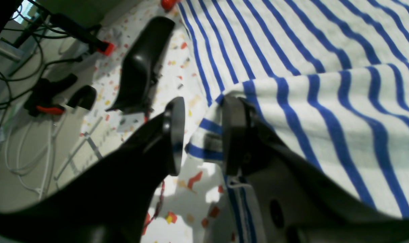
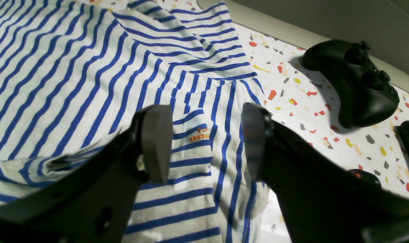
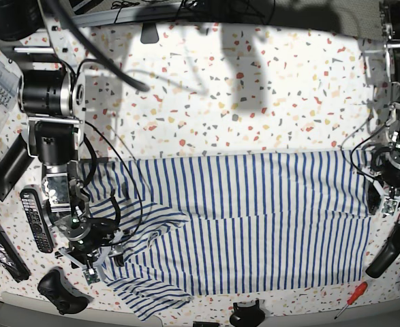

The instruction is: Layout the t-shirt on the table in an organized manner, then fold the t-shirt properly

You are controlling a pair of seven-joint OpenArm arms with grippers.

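The white t-shirt (image 3: 254, 218) with blue stripes lies spread wide across the near half of the speckled table (image 3: 254, 102), with its left end bunched and folded over. My left gripper (image 3: 377, 197) is at the shirt's right edge. In the left wrist view its fingers stand apart, and this gripper (image 1: 203, 135) has a raised fold of the shirt's (image 1: 326, 50) edge between them, draped over one finger (image 1: 233, 135). My right gripper (image 2: 204, 140) is open and empty just above the rumpled shirt (image 2: 73, 67), over a small orange print. In the base view it (image 3: 108, 255) is at the shirt's left end.
A black game controller (image 2: 356, 81) lies on the table (image 2: 309, 101) just beside the shirt, at the near left corner (image 3: 60, 289). A remote (image 3: 36, 218) lies at the left edge. A black handle-shaped object (image 3: 387, 252) and a red screwdriver (image 3: 349, 300) lie near right.
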